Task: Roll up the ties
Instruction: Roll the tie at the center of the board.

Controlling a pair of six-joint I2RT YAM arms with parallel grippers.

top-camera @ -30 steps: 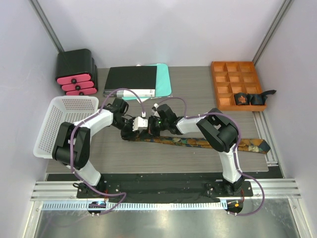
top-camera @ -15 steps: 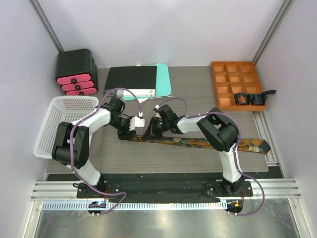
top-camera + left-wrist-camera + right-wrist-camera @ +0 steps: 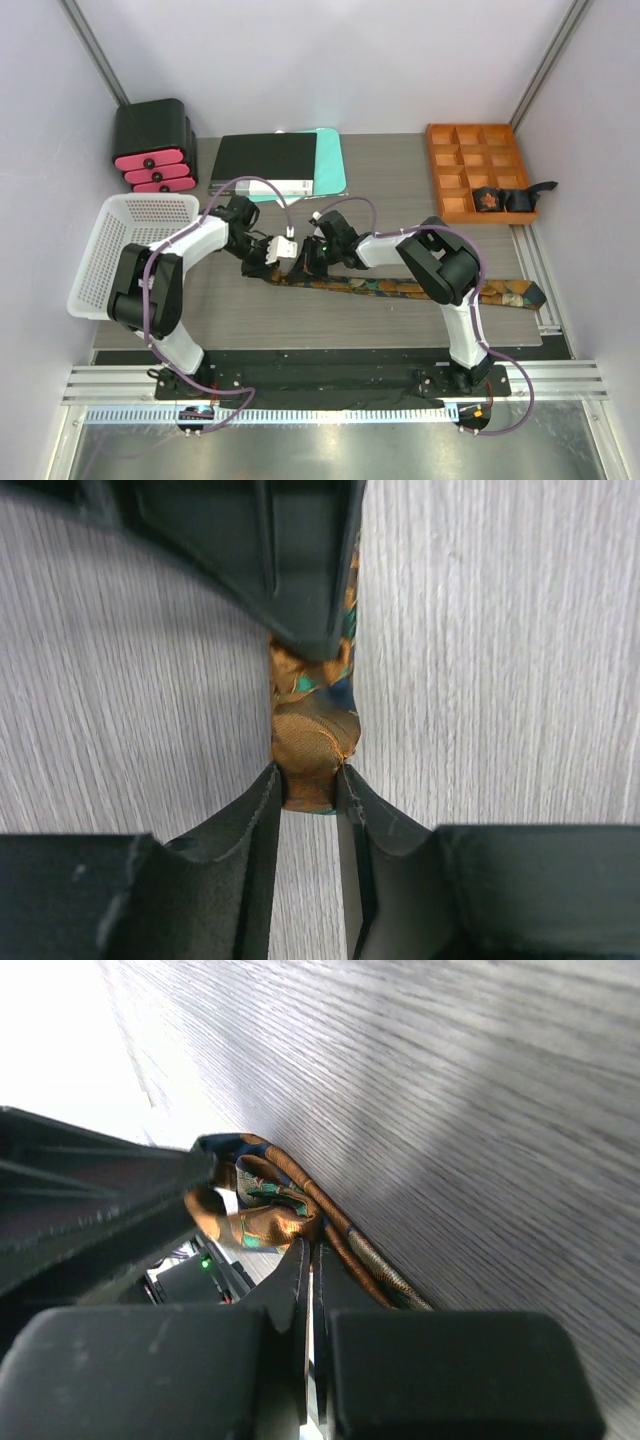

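Note:
A dark tie (image 3: 420, 289) with orange-gold patterning lies along the table, its wide pointed end at the right. Its narrow end is folded over between my two grippers. In the left wrist view my left gripper (image 3: 310, 775) is shut on the folded orange end (image 3: 312, 730). My right gripper (image 3: 303, 264) meets it from the other side, and its fingers (image 3: 300, 570) taper down onto the same fold. In the right wrist view the right gripper (image 3: 311, 1250) is shut with its tips at the tie's fold (image 3: 265, 1222). The left gripper (image 3: 272, 266) sits just left of it.
An orange compartment tray (image 3: 455, 160) at the back right holds a rolled tie (image 3: 487, 200) and a dark one (image 3: 520, 198). A white basket (image 3: 115, 250) stands at the left. A black and pink drawer unit (image 3: 152, 160) and a black and teal folder (image 3: 280, 165) are at the back.
My left wrist has turned and shifted slightly, staying at the narrow end beside the right gripper. The rest of the tie has not moved.

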